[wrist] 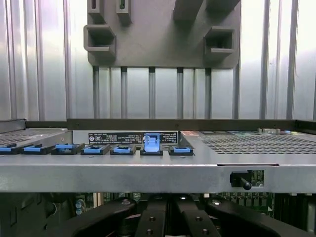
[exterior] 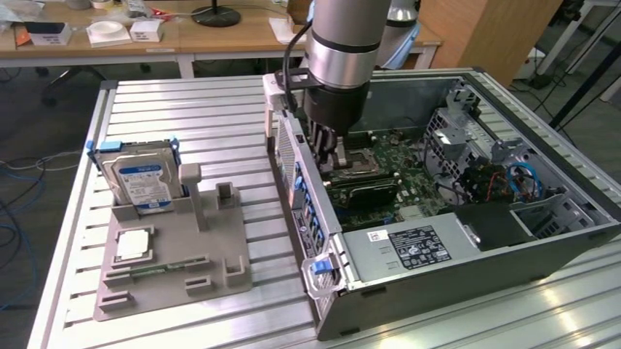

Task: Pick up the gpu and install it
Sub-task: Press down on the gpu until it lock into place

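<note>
Aluminium slatted counter (exterior: 185, 109) carries, in the exterior view, a grey holding fixture (exterior: 170, 269) toward that view's left and an open computer case (exterior: 543, 236) lying on its side toward the right. A silver hard drive (exterior: 144, 180) with a blue-white label stands upright at the far end of the fixture; the two grey posts beside it stand bare. The arm reaches down into the case, and the end effector (exterior: 335, 163) is low over the green motherboard (exterior: 412, 171). The gpu (exterior: 364, 193) shows as a flat black card on the motherboard, just below the end effector; contact between the two cannot be determined. A power supply (exterior: 412, 247) with a black label occupies the near corner of the case. In the wrist view, the end effector (wrist: 170, 210) has its black fingers (wrist: 150, 219) pressed together, with no gap visible; whether they pinch the card cannot be told. Beyond them runs the grey rear wall of the case (wrist: 148, 173) with a row of blue clips (wrist: 151, 143), one raised. Farther off lie the counter (wrist: 44, 74) and the fixture (wrist: 163, 34).
</note>
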